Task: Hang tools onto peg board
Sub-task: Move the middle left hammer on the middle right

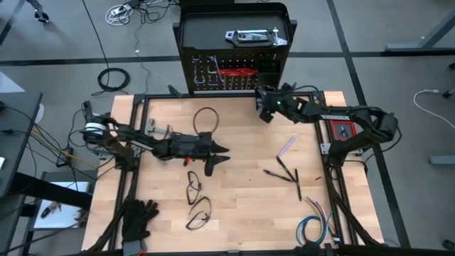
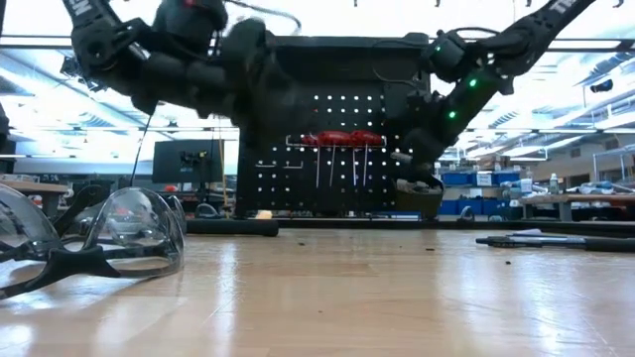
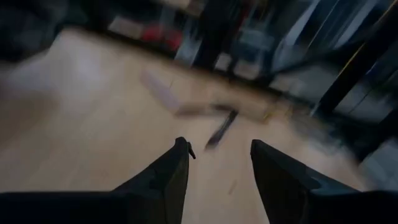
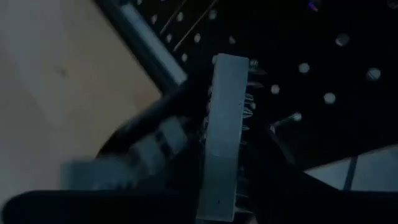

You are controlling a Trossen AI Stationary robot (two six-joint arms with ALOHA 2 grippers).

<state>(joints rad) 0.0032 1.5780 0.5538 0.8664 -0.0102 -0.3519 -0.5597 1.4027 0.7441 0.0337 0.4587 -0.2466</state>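
right hand [image 4: 224, 186] releases grey piece [image 4: 222, 137] by peg board [image 4: 323, 56]

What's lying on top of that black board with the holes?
On top of the peg board lies a silver clamp-like tool. Red-handled tools hang on its front. Whatever lies behind the board is hidden.

Black gloves [image 1: 138, 217] well to the left of my left pincer [image 1: 222, 150], worktop [image 1: 242, 206] edge. Coloured wire bundle [image 1: 315, 226] far from my right pincer [image 1: 264, 108]. Safety glasses [image 2: 109, 238] near left pincer.
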